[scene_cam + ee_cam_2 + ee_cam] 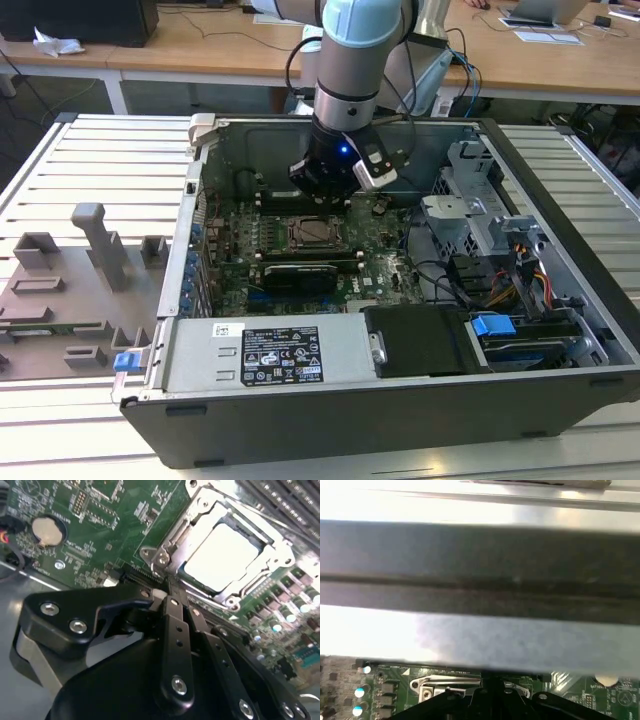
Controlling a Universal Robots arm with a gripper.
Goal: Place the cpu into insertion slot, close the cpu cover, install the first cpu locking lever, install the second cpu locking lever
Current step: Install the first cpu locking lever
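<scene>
One end effector [330, 195] on the arm, hanging low inside the open computer case [350, 400] on the slatted bench [100, 160], just beyond the socket as seen in the exterior view. Fingertips drawn together in the second wrist view [167, 597], nothing between them, tips poised just above the green motherboard [100, 530] beside one corner of the socket and not visibly touching it.

Seated already in the insertion slot [252, 582]: the cpu [222, 552], its pale metal top washed out by glare. Lying flat around it, the cpu cover [197, 517], window framing the chip. Most of the slot buried beneath both, just a dark rim peeking out along one edge. Hard to make out the two locking levers among the bright metal; impossible to tell whether latched or free.

Round coin cell [47, 530] well apart from the socket, near the board's edge.

Mostly blurred grey bands of case wall in the first wrist view, with a thin strip of board [385, 685] and a glint of socket metal [445, 682] cut off along the frame's edge.

Grey fixture tray [70, 290] on the bench at the exterior view's left, beside the case
</scene>
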